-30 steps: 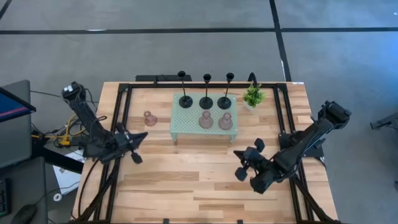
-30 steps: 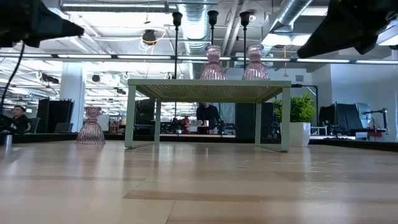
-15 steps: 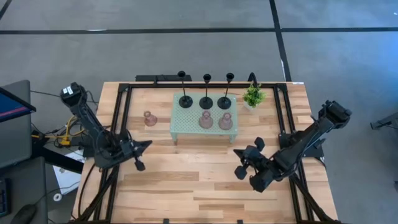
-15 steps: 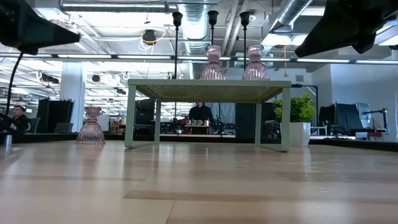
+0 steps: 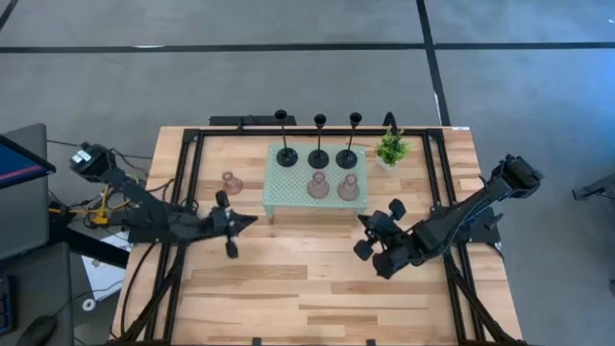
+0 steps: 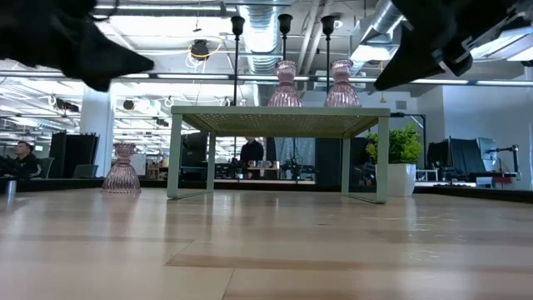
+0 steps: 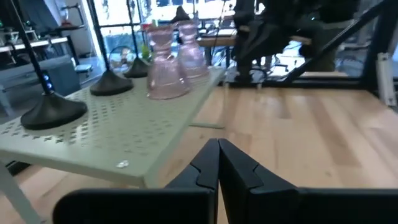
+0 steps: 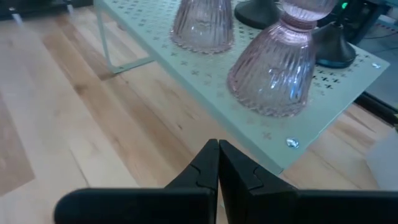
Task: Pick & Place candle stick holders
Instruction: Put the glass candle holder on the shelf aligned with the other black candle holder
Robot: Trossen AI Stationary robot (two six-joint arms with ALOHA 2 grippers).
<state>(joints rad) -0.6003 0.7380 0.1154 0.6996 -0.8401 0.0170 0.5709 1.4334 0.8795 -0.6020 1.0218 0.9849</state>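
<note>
- The pale green tray (image 5: 314,193) served as the landmark: three black holders (image 5: 318,157) and two pink glass holders (image 5: 318,185) stood on it.
- A third pink holder (image 5: 231,183) stood on the table (image 5: 288,279), left of the tray and apart from it.
- The left gripper (image 5: 229,223) hovered near the tray's front-left corner, fingers pressed together, holding nothing.
- The right gripper (image 5: 377,248) hovered in front of the tray's right end, likewise closed and empty.
- Judgement: the lone holder looked like the next pick; the left fingers should spread first, then close low on the glass to avoid tipping it.

Bright even overhead light; soft shadows; left wrist view blurred.
</note>
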